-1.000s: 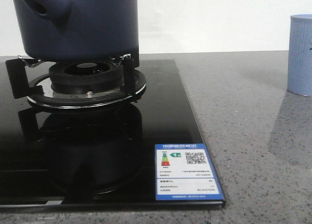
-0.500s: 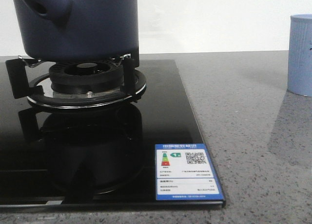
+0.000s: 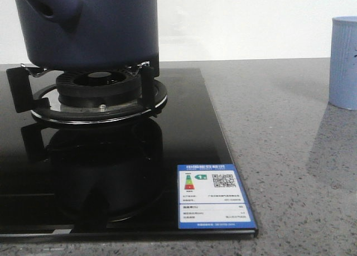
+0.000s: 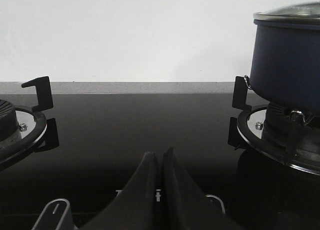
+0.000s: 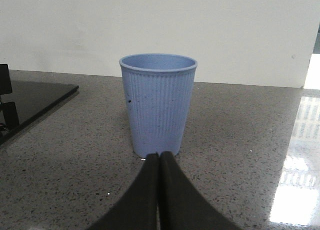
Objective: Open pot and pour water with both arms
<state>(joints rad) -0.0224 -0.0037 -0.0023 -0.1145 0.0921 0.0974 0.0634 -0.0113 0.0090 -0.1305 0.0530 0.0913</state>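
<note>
The dark navy pot [image 3: 95,27] sits on the burner grate [image 3: 97,97] of the black glass stove, its stubby handle [image 3: 58,8] facing front-left. In the left wrist view the pot [image 4: 287,64] carries a glass lid [image 4: 295,12] with a metal rim. My left gripper [image 4: 160,157] hovers low over the stove glass to the left of the pot, shut and empty. My right gripper [image 5: 160,157] is shut and empty over the counter, tips just in front of the light-blue ribbed cup [image 5: 157,102]. Neither gripper shows in the front view.
The black stove top [image 3: 189,133] bears an energy label [image 3: 215,197] at its front right corner. A second burner [image 4: 17,125] lies left of the left gripper. The cup [image 3: 343,63] stands on the grey speckled counter at the right. A white wall is behind.
</note>
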